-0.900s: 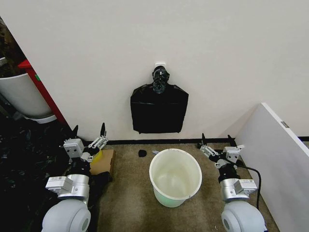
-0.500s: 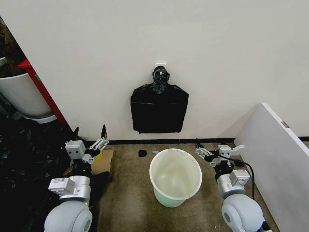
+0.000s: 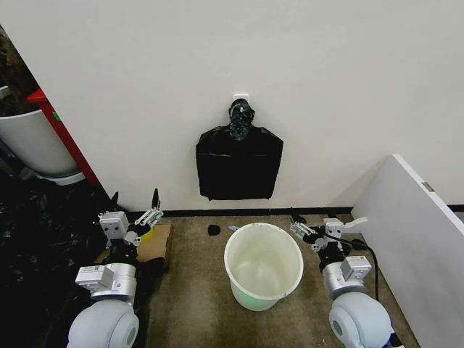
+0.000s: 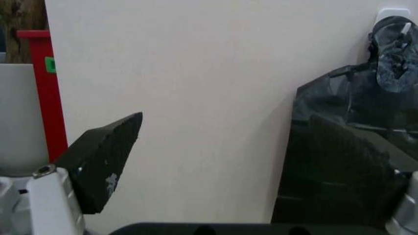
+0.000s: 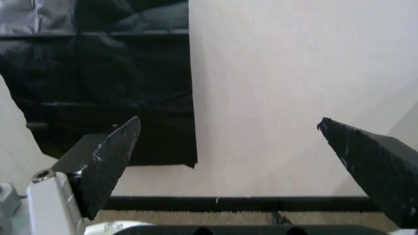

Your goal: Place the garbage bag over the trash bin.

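Head view: trash bin bare on floor | left gripper spread wide, empty | right gripper spread wide, empty | black sheet hangs on wall

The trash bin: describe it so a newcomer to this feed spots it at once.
Start at the pale wall, where a flat black sheet hangs from a hook. Straight below it, on the brown carpet between the left hand and the right hand, stands the trash bin. It is white, round, open-topped and empty, unlike the larger white tub far left.

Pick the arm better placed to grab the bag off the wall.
Right, probably. The right pincer is open beside the bin, nearer the bag. The left pincer, also open, sits further off by the cardboard.
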You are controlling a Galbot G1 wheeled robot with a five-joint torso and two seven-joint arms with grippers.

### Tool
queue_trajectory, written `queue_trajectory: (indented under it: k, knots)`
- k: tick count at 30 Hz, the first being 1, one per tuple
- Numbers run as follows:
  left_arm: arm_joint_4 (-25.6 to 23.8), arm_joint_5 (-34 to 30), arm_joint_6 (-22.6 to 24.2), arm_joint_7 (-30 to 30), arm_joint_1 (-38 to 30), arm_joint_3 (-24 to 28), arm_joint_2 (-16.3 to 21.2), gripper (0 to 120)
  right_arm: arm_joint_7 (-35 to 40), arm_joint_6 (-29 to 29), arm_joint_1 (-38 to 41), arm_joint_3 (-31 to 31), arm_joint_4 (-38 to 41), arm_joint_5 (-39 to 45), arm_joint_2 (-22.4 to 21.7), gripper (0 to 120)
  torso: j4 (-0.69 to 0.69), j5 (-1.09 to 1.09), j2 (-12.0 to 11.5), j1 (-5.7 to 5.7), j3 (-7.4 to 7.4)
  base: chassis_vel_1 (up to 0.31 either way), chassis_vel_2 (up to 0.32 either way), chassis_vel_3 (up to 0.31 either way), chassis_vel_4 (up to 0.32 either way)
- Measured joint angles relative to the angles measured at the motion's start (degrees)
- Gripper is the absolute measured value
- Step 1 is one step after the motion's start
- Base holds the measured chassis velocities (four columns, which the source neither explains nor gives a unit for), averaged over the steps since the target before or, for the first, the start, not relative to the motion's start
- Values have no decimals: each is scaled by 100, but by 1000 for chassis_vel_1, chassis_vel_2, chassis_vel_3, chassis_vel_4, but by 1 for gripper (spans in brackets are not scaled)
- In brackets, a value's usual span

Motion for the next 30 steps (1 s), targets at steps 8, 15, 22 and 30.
queue_trajectory:
  k: [8, 15, 22, 30]
  knots:
    - [38, 90, 0, -26, 42, 7, -48, 100, -588, 932, 611, -224, -408, 842, -280, 100, 0, 0, 0, 0, 0, 0, 0, 0, 0]
    - [79, 225, 6, -86, 158, -82, -78, 100, -702, 1000, 2255, -1146, -884, 2984, -410, 100, 2, -1, 0, 0, 0, 0, 0, 0, 0]
    - [23, 246, 56, -175, 213, -219, -73, 100, -523, 820, 3476, -1805, -1742, 3846, -130, 100, 1, 0, 0, 0, 1, 0, 0, 0, 0]
    - [-100, 425, 144, -403, 251, -265, -111, 100, -724, 928, 4270, -1883, -2754, 3749, 615, 94, 0, -1, 0, 1, 0, 0, 0, 0, 0]
